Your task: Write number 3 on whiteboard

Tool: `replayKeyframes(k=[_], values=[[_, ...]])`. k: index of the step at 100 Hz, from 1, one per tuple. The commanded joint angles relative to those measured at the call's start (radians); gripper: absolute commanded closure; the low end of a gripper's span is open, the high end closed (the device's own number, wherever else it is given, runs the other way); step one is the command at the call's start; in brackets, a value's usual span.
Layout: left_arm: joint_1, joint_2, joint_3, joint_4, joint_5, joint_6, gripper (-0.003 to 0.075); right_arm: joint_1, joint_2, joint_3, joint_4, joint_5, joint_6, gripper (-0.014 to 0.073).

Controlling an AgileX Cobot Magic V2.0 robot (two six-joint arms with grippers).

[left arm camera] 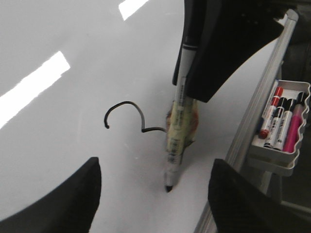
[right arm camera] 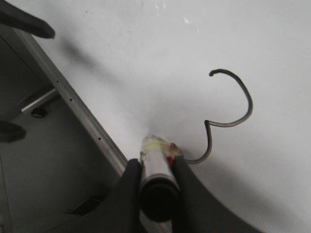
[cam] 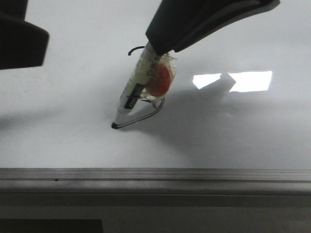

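1. Right claw (right arm camera: 156,180) is clamped on a marker (cam: 135,92); its tip touches the whiteboard (cam: 233,131) near the near rail (cam: 155,175).
2. Left claw (left arm camera: 154,194) is spread wide, gripping nothing, over the board.
3. Black number 3 (right arm camera: 228,116) runs from a far hook down to the pen tip.
4. To the right of the rail a tray (left arm camera: 291,158) holds spare markers (left arm camera: 282,121).

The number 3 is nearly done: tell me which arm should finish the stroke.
Right. Its fingers already grip the marker, tip on the whiteboard ending the number 3. The left gripper is open, empty.
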Motion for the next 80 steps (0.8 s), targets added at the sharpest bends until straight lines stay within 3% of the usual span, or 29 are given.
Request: replayKeyframes(k=[1,37,44,55,75,80], values=[[-0.021,0.065,-0.028,-0.052,-0.140,-0.013,0.0282,0.025,-0.026,-0.034,-0.029,-0.104,-0.005,0.0658],[-0.001,0.239,-0.028,-0.059,-0.266,-0.013,0.0289,0.122,-0.048,-0.059,-0.015,-0.051,-0.005,0.0658],[-0.001,0.245,-0.028,-0.059,-0.272,-0.013,0.0391,0.122,-0.048,-0.059,-0.016,-0.049,-0.005,0.0658],[-0.001,0.245,-0.028,-0.059,-0.266,-0.013,0.0746,0.122,-0.048,-0.059,-0.016,-0.033,-0.005,0.0658],[-0.001,0.245,-0.028,-0.059,-0.254,-0.016,0.0741,0.122,-0.048,-0.059,-0.016,-0.037,-0.007,0.0652],[-0.001,0.243,-0.028,-0.072,-0.247,-0.033,0.0741,0.122,-0.048,-0.059,-0.016,-0.037,-0.007,0.0586]])
